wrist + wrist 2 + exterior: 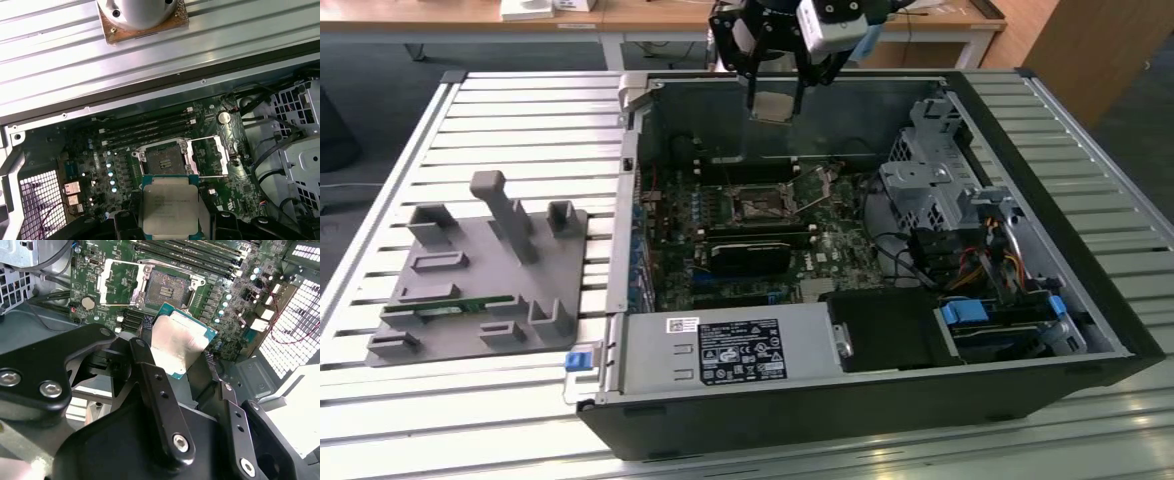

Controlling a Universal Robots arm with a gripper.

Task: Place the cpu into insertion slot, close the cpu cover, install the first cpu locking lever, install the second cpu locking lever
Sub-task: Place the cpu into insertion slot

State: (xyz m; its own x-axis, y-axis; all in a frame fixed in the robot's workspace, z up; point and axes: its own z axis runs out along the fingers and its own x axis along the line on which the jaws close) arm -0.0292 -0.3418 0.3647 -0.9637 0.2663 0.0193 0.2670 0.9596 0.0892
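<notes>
Hand [775, 100] up high over the far side of the open computer case [1067, 300] in the exterior view, pinched narrow on the chip [775, 110], which hangs flat and level between the two fingers. Socket [757, 205] sits well below on the green board [720, 265], roughly straight under the chip by my reckoning. Case rests on a slatted metal surface [520, 120]. A grey parts holder [480, 270] lies to the exterior view's left, well apart.

In the second wrist view, black fingers [155, 390] grip opposite edges of the chip [177, 345], grey metal top toward the camera. Socket [166, 288] lies beyond the chip's far edge, bare and dark in the middle. Cover plate [116, 284] is swung open beside it, board showing through the cut-out.

In the first wrist view, the chip [170, 207] is square-on, its edges near parallel to the socket [164, 160] ahead of it. Cover plate [216, 156] lies flat to one side, touching the socket rim at the hinge. Chip not yet seated; the gap to close looks like mostly straight down.
</notes>
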